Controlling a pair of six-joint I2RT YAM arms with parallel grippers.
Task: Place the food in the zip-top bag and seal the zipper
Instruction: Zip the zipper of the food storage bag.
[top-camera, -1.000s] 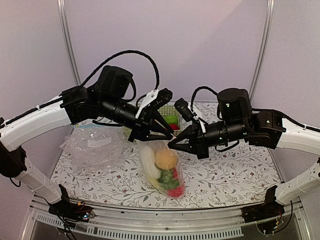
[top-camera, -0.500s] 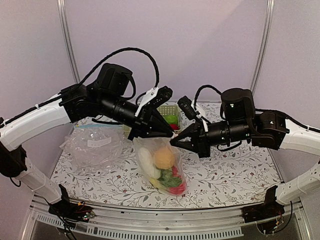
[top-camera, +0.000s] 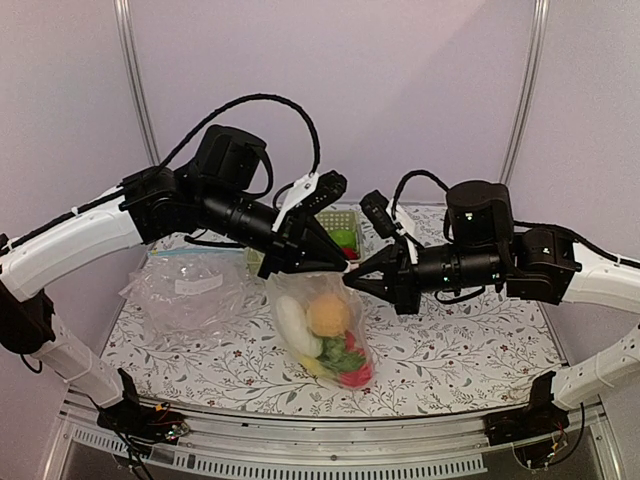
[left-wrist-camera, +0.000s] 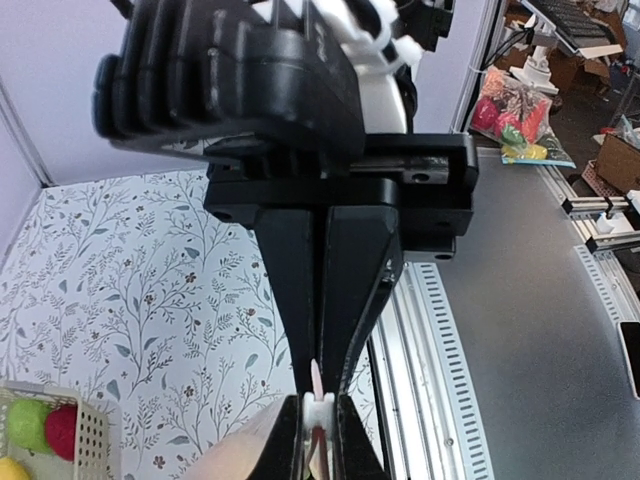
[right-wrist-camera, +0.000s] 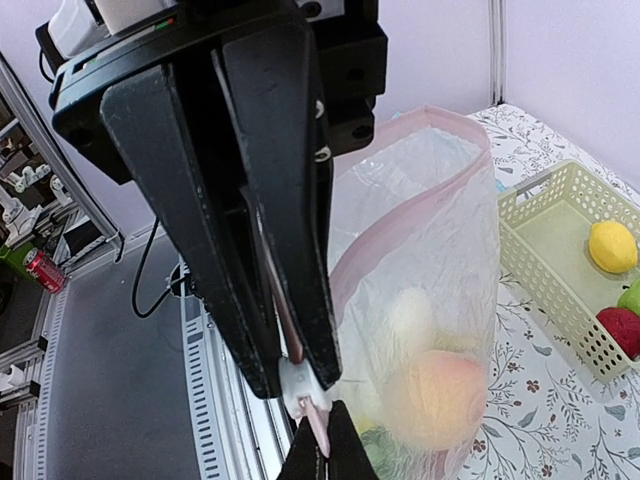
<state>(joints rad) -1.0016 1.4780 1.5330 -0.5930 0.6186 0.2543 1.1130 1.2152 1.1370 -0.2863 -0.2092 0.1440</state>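
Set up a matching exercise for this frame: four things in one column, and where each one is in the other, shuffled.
1 bag with food
2 bag with label
3 basket
4 orange fruit

A lying at the left side of the table
B inside the bag with food
C gripped at its mouth by the left gripper and the right gripper
D at the back of the table, holding a lemon

Pairs: 1-C, 2-A, 3-D, 4-B
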